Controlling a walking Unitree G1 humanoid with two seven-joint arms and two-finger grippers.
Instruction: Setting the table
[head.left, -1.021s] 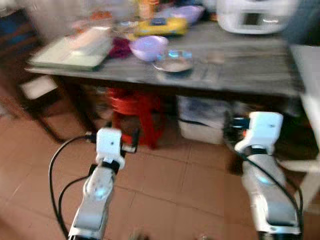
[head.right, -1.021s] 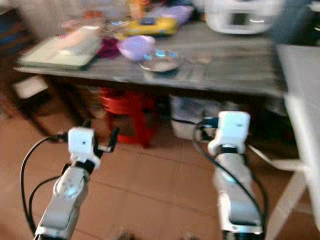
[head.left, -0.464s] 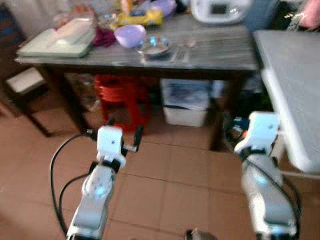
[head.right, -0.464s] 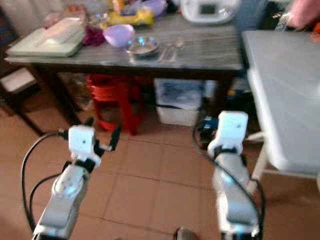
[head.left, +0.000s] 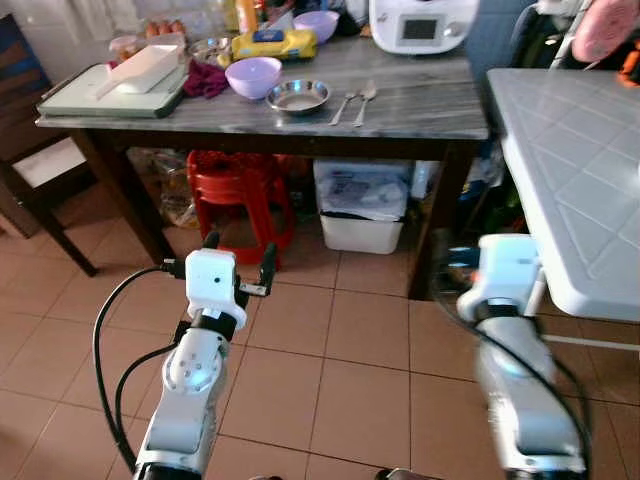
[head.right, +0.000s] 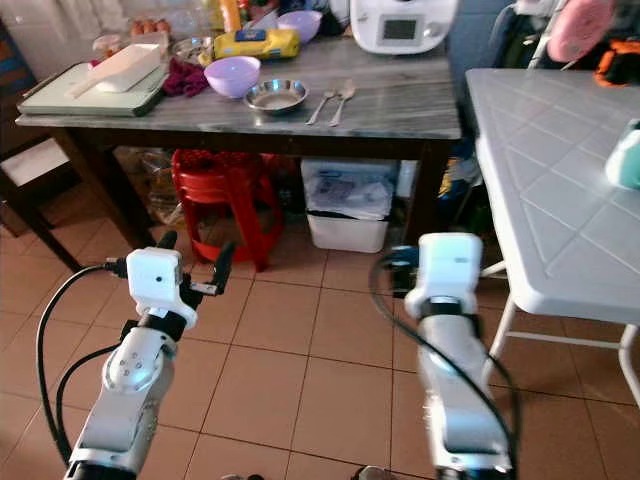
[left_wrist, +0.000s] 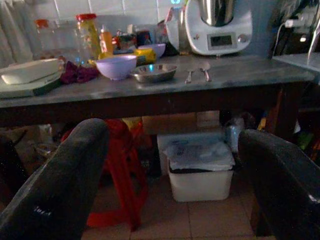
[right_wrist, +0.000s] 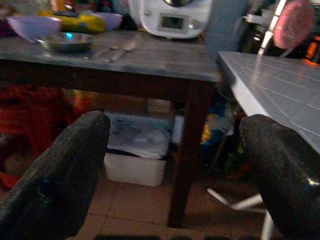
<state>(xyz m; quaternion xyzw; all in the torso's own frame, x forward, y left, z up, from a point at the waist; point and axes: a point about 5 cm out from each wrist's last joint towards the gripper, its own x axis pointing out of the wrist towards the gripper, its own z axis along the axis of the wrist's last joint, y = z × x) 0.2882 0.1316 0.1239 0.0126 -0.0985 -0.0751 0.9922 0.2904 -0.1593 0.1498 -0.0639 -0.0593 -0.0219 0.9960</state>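
On a grey stone-topped table (head.left: 430, 110) stand a purple bowl (head.left: 252, 75) and a steel bowl (head.left: 298, 97), with a spoon and fork (head.left: 355, 100) lying beside them. The same bowls (left_wrist: 153, 73) and cutlery (right_wrist: 117, 49) appear in the wrist views. My left gripper (head.left: 240, 248) is held over the tiled floor, well short of the table, open and empty. Its fingers (left_wrist: 60, 185) stand wide apart. My right gripper (right_wrist: 175, 165) is also open and empty, level with the table's right leg, behind its white wrist block (head.left: 505, 265).
A white tiled table (head.left: 580, 160) stands at the right, near my right arm. Under the grey table are a red stool (head.left: 240, 190) and a white bin (head.left: 365, 205). A tray (head.left: 110, 92), a yellow pack (head.left: 270, 42) and a white appliance (head.left: 420, 22) sit on top.
The whole picture has shifted and sharpened, so the camera moved: the grey table now lies further left and the white table has come into view. Both arms are held as before.
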